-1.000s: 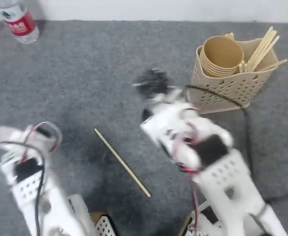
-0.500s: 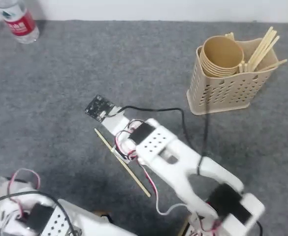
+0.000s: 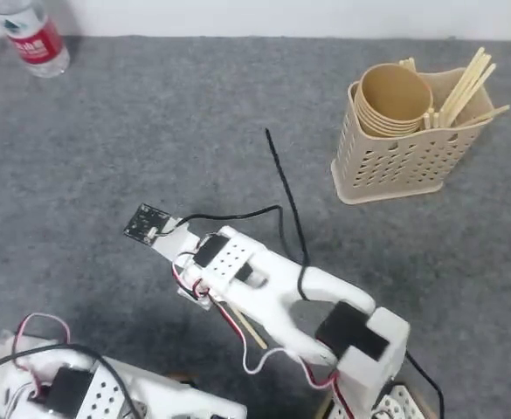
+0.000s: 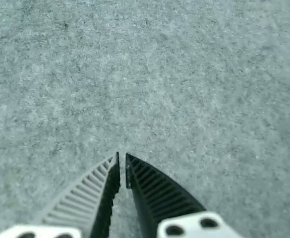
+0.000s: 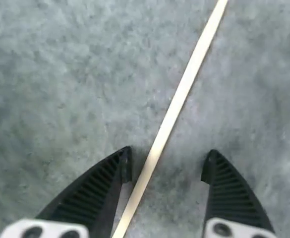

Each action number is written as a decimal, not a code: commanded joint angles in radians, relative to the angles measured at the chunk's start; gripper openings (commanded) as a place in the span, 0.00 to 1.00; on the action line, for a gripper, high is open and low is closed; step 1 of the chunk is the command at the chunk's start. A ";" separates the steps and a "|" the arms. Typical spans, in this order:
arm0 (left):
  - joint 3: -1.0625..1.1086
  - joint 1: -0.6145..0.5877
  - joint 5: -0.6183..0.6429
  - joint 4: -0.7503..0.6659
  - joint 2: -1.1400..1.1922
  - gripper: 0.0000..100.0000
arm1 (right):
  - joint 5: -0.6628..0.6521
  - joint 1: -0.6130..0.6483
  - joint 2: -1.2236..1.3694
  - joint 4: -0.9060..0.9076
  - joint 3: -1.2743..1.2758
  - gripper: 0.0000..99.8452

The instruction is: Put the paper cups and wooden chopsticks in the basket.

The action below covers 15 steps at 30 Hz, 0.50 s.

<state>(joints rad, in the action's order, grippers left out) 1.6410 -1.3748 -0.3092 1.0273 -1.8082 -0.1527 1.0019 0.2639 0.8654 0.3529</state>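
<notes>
Hiding most of the loose chopstick, the right arm leaves just its near end poking out in the high view, lying diagonally on the grey mat. Right gripper is spread wide and straddles the stick lengthwise. Left gripper is pressed together, empty. The basket holds paper cups. The bottle is cut off at the frame edge, and its red label is unreadable.

Plastic bottle at far corner of grey carpet.
</notes>
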 commanded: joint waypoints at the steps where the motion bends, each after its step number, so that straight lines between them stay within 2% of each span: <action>1: -0.002 -0.002 -0.009 0.008 -0.015 0.01 | -0.051 0.002 0.041 0.059 -0.132 0.17; 7: 0.008 0.011 -0.009 0.005 -0.015 0.01 | -0.057 -0.028 0.209 0.266 -0.367 0.00; 15: 0.010 0.012 -0.009 0.003 -0.015 0.01 | -0.061 -0.231 0.371 0.507 -0.677 0.01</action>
<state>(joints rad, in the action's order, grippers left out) 1.6563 -1.3686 -0.3092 1.0273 -1.8082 -0.2033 0.8700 0.6245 1.3011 -0.2194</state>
